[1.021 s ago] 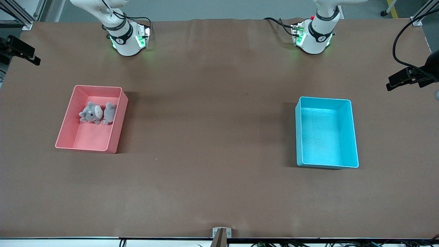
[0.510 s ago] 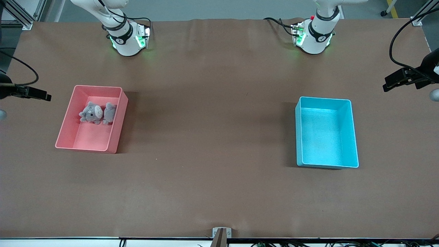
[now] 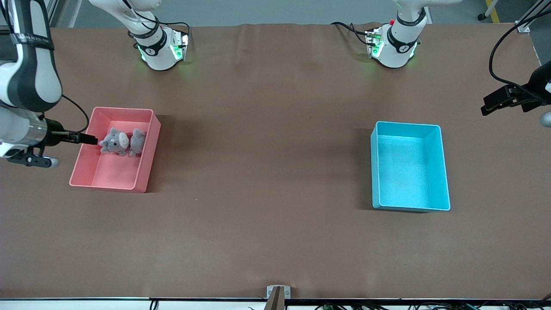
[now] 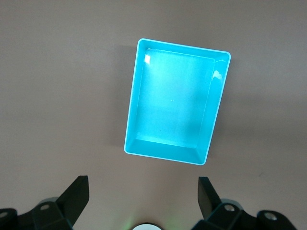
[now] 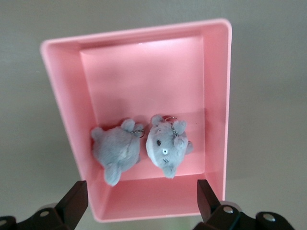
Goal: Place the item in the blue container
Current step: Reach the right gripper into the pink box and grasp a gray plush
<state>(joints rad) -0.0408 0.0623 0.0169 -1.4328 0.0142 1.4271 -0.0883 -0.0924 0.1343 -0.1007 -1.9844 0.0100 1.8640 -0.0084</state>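
The blue container sits empty toward the left arm's end of the table, and everything else is best placed from it. Well apart from it, toward the right arm's end, stands a pink bin of the same shape, holding two grey plush toys: one face up, the other touching it with its back showing. The right gripper hangs over the pink bin with its fingers spread wide and nothing between them, the toys lying below the gap in its wrist view. The left gripper hovers above the table just beside the blue container, fingers likewise wide apart and empty; that arm appears to wait. The chief risk, as I judge it, is that the toys lie pressed together, so a closing grip could catch both, or pinch only fur or a keyring loop and drop the toy on the long carry to the blue container; the bin wall close by the toys could also foul a finger. The table is covered in plain brown material; pale floor and metal framing show past its edge by the arm bases.
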